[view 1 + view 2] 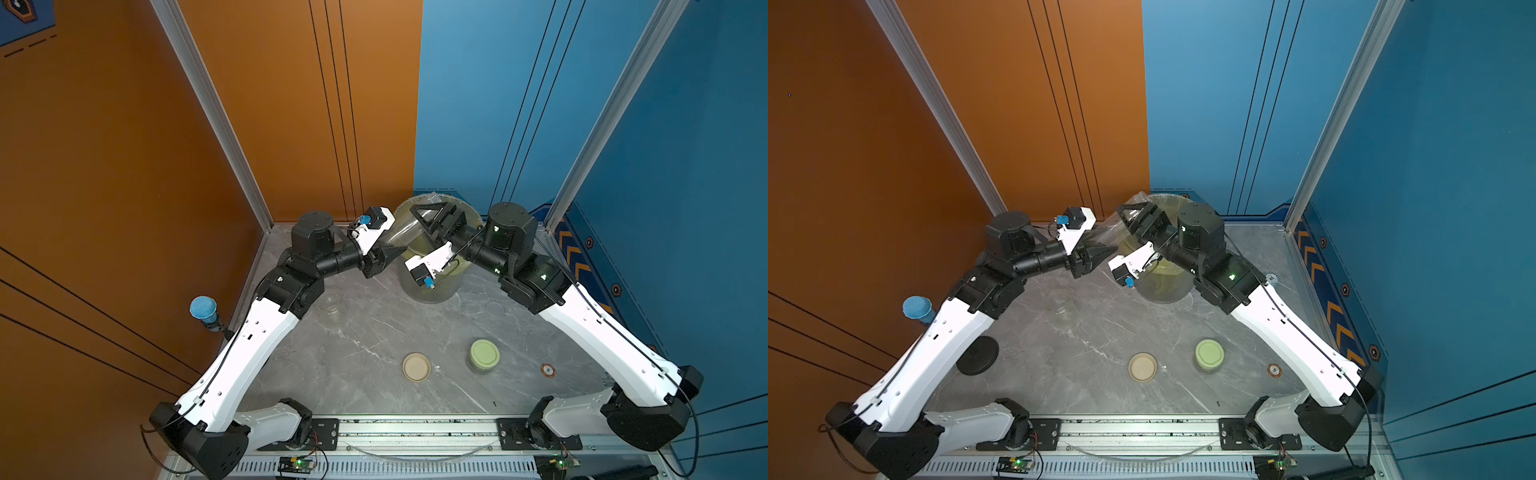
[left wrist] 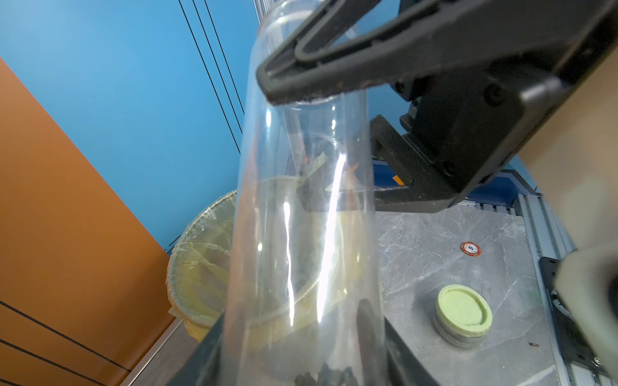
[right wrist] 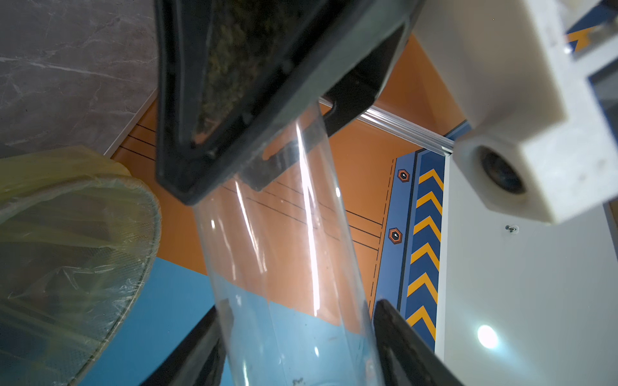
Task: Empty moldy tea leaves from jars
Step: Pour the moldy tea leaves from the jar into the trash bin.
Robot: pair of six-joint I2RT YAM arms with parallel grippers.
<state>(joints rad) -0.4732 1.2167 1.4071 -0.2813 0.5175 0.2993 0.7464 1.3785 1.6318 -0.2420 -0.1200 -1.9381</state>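
Grey marble-patterned table (image 1: 374, 332), orange wall on the left side, blue wall on the right; a blue strip with yellow chevrons and hexagon badges runs along the right edge.

Item 1. Tall jar (image 2: 301, 217): clear, narrow, held in the air just beside the rim of the bin, between the two arms.
Item 2. Tea leaves (image 2: 321, 376): a small dark clump inside the tall jar, at the end held by the left arm.
Item 3. Left gripper (image 1: 392, 253): clamped on the tall jar, one finger on each side.
Item 4. Right gripper (image 1: 419, 218): fingers stand either side of the jar's other end; whether they press on it cannot be told.
Item 5. Bin (image 1: 432, 291): grey, lined with a yellow bag, at the back of the table.
Item 6. Wide jar (image 1: 1064, 307): clear, upright on the table near the left arm.
Item 7. Beige lid (image 1: 416, 366): lies flat on the table, well apart from the wide jar.
Item 8. Short jar (image 1: 484, 355): pale green lid on, just beside the beige lid.
Item 9. Chip (image 2: 470, 248): red and white, round, marked with what reads as "5"; the only legible writing.
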